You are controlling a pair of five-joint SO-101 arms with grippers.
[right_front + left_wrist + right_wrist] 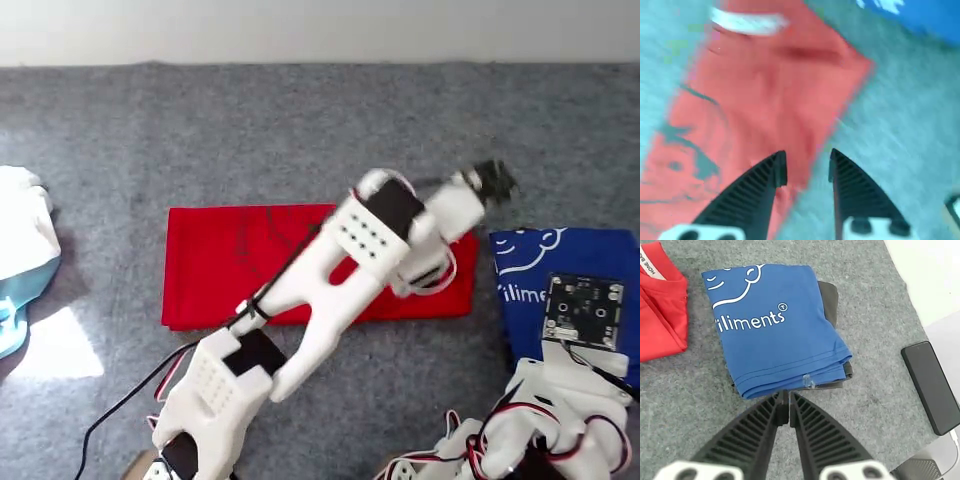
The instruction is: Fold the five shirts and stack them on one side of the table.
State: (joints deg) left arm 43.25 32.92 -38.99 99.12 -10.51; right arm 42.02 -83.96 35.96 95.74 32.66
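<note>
I see the red shirt (250, 260) lying flat in the middle of the desk (300, 120), folded to a rectangle. My left gripper (807, 160) hangs over its edge, toward 2 o'clock, with the fingers apart and holding nothing. At 4 o'clock the folded blue shirt (775, 325) lies on a dark shirt (829, 300). My right gripper (789, 402) sits just off the blue hem — fingers pressed together, empty. A pale bundle of cloth (20, 250) lies at 9 o'clock, and a black phone (932, 385) lies near the blue stack.

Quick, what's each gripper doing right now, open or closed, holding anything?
Left gripper: open, empty, over the red shirt edge.
Right gripper: closed, holding nothing, near the blue shirt.
</note>
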